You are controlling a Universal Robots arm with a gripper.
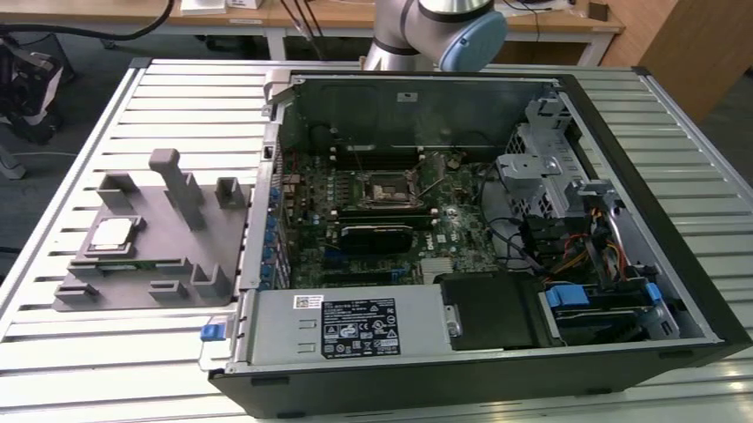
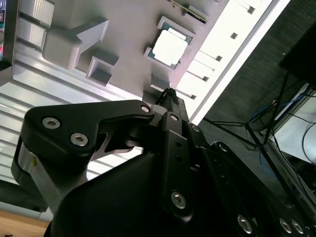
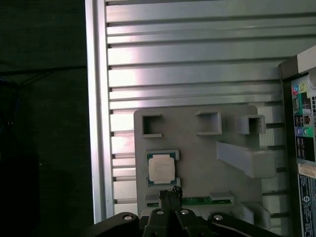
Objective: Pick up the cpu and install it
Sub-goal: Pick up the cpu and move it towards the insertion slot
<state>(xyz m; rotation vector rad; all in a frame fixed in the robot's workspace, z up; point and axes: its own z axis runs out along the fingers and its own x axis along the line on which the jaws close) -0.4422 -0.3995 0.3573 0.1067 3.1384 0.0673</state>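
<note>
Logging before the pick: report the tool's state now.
Tool: closed, holding nothing; the cpu lies in the gray holder, just beyond the tool's tips.

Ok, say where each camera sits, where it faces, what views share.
Exterior view: off the arm, looking down on the open black computer case and grey plastic holder; the robot arm shows.
First wrist view: on the arm, facing down at the holder; black gripper shows.
Second wrist view: on the arm, slanting across the holder past the gripper.
All share the small silvery square cpu.
</note>
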